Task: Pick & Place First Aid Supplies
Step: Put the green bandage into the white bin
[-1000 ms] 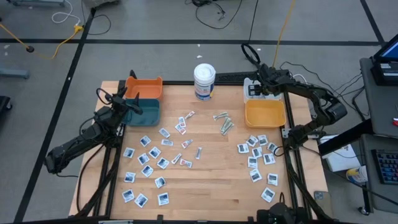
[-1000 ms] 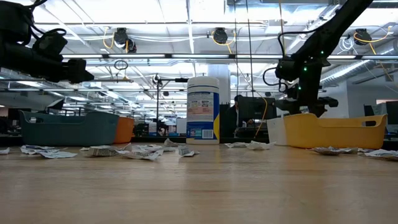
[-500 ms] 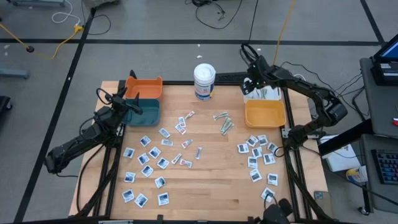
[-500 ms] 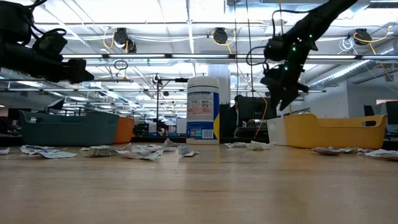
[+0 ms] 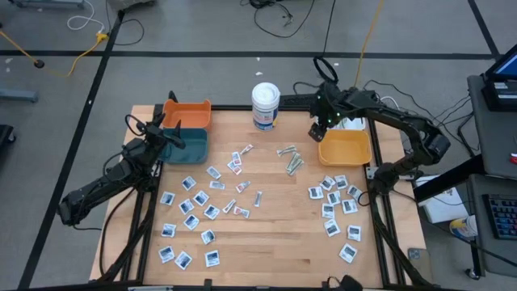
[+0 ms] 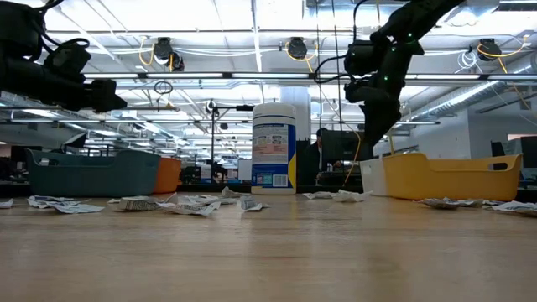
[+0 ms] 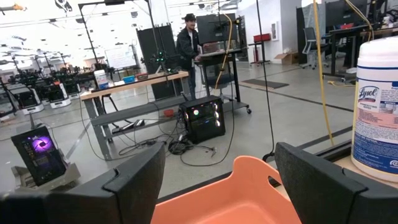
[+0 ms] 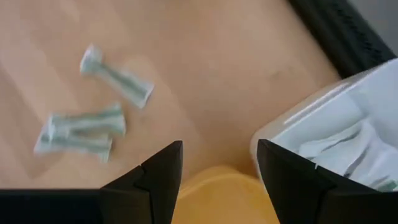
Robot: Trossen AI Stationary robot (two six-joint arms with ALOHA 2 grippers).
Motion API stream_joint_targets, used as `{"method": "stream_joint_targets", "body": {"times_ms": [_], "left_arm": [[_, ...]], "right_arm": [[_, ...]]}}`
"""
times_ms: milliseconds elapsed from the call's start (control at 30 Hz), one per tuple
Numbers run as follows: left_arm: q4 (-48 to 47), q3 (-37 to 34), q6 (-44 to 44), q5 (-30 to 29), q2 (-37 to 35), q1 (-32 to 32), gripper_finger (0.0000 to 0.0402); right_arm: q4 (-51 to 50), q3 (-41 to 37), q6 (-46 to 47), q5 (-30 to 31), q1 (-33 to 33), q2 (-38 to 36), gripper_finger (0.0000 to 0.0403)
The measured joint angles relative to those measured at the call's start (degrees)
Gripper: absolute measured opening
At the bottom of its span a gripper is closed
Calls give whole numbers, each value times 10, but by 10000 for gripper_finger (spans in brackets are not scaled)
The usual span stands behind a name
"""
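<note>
The right tool [image 5: 317, 128] hangs above the desk [image 5: 266, 242] just beside the yellow bin [image 5: 344, 148], at the bin's corner nearest the white tub [image 5: 265, 106]. Its fingers [image 8: 155, 174] stand parted with nothing between them, so it is released and empty. In the right wrist view the white bin [image 8: 348, 143] with a few wrapped strips already inside sits just beside the yellow bin's rim.

The narrow wrapped strips [image 5: 291, 159] lie in a small cluster on the desk, between the white tub and the yellow bin but farther from the tub's edge of the desk, a short way from the right tool. This looks like the next pick. Two of the strips lie roughly parallel to one another and the third at an angle to them, their long axes slanting across the desk, so the fingers would need to close across the narrow side.

The right arm is clearly the nearer one to that cluster. The left tool [image 7: 211, 186] waits well apart, over the orange bin [image 5: 188, 111], its fingers spread wide and empty. Square sachets [image 5: 190, 212] remain scattered in two groups, one on each side of the strips.
</note>
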Motion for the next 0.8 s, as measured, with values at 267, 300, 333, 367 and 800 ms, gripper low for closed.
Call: {"method": "stream_joint_targets", "body": {"times_ms": [267, 300, 333, 367, 800], "left_arm": [[0, 0, 0, 0, 0, 0, 308], [0, 0, 0, 0, 0, 0, 308], [0, 0, 0, 0, 0, 0, 308], [0, 0, 0, 0, 0, 0, 308], [0, 0, 0, 0, 0, 0, 308]], "right_arm": [[0, 0, -48, 2, 61, 0, 201], [2, 0, -49, 2, 70, 1, 201], [6, 0, -49, 2, 79, 4, 201], [9, 0, -49, 2, 88, 6, 201], [73, 0, -108, 9, 160, 78, 201]]}}
